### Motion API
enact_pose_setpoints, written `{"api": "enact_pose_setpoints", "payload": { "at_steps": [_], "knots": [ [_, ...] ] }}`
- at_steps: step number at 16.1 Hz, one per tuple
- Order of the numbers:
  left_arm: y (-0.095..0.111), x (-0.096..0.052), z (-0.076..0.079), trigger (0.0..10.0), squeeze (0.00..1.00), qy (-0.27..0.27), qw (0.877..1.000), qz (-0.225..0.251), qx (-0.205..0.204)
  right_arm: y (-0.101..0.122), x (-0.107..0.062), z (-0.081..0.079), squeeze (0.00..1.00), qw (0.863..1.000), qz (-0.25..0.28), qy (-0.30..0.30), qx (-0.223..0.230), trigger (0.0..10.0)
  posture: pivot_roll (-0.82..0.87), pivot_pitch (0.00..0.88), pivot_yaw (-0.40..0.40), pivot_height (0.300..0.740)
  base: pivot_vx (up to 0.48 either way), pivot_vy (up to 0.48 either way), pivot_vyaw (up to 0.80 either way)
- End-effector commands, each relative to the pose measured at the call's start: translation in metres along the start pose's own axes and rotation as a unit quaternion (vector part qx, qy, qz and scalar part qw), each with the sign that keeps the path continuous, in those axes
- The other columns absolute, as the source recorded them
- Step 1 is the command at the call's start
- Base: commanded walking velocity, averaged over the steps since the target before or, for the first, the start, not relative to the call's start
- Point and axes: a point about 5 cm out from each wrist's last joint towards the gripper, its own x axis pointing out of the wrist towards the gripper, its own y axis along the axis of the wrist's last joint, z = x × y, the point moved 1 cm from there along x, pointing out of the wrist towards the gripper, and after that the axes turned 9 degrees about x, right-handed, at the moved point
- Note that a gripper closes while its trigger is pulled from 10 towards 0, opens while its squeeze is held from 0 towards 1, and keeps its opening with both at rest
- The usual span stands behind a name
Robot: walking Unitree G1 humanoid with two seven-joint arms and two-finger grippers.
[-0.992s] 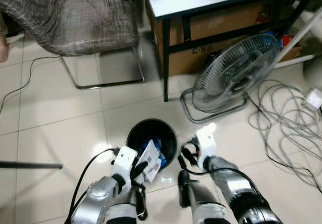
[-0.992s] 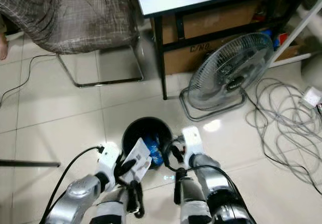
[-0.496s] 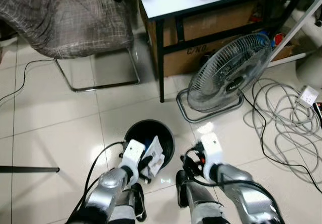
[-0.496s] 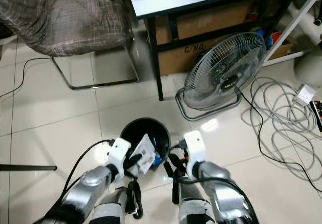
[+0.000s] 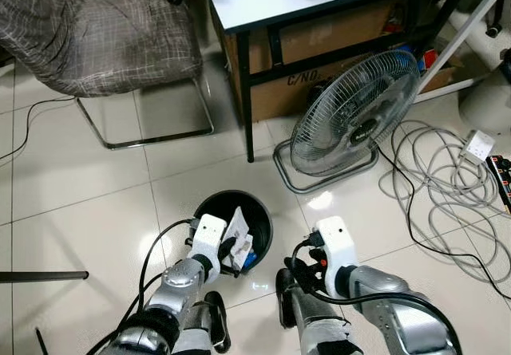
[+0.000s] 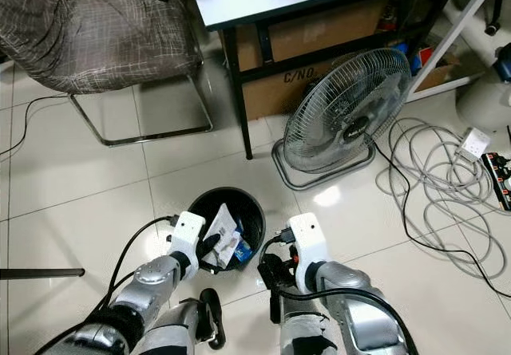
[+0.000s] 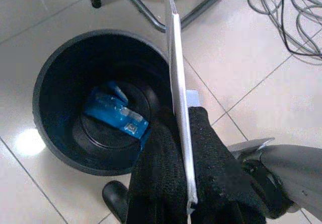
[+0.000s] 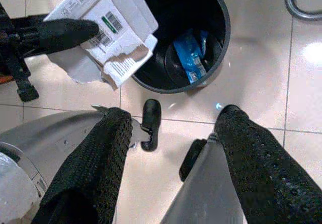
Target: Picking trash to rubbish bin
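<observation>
A round black rubbish bin (image 5: 209,210) stands on the tiled floor just in front of my feet, with a blue wrapper (image 7: 114,112) lying at its bottom. My left gripper (image 5: 229,246) is shut on a flat piece of white cardboard (image 5: 239,234) with printed labels, held over the bin's near rim. The same cardboard (image 8: 108,26) appears edge-on between the black fingers (image 7: 214,171) in the left wrist view. My right gripper (image 8: 171,148) hangs open to the right of the bin, nothing between its fingers.
A floor fan (image 5: 351,116) stands behind the bin to the right, beside a tangle of grey cables (image 5: 447,171) and a power strip. A table (image 5: 263,4) with a cardboard box under it and a fabric chair (image 5: 104,28) sit farther back. A dark rod (image 5: 40,276) lies at the left.
The camera has shifted, so the scene sits differently. My left gripper has carried the cardboard forward, from beside the bin's near edge to over its opening. The right gripper stayed beside the bin.
</observation>
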Motion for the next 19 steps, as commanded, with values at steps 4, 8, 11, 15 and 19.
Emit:
{"api": "enact_pose_setpoints", "payload": {
  "at_steps": [4,8,11,15,19],
  "knots": [
    [-0.014,-0.001,0.009,10.0,0.00,-0.019,0.999,-0.030,-0.005,-0.014,-0.006,-0.005,0.00,0.999,-0.040,0.015,0.011,10.0,-0.22,0.347,0.014,0.740,0.000,0.000,0.00],
    [-0.022,-0.003,0.010,10.0,0.00,-0.014,0.999,-0.039,-0.012,-0.026,-0.012,-0.007,0.00,0.993,-0.091,0.049,0.055,10.0,-0.22,0.352,0.007,0.740,0.000,0.000,0.00],
    [-0.021,-0.002,0.012,10.0,0.00,-0.016,0.999,-0.038,-0.014,-0.029,-0.017,-0.004,0.00,0.992,-0.107,0.052,0.048,10.0,-0.23,0.354,0.001,0.740,0.000,0.000,0.00],
    [-0.021,-0.001,0.017,10.0,0.00,-0.016,0.999,-0.039,-0.023,-0.031,-0.023,-0.001,0.00,0.990,-0.125,0.053,0.042,10.0,-0.24,0.360,-0.006,0.740,0.000,0.000,0.00],
    [-0.022,0.000,0.019,10.0,0.00,-0.014,0.998,-0.041,-0.034,-0.033,-0.024,0.000,0.00,0.990,-0.130,0.050,0.038,10.0,-0.24,0.360,-0.006,0.740,0.000,0.000,0.00]
  ]
}}
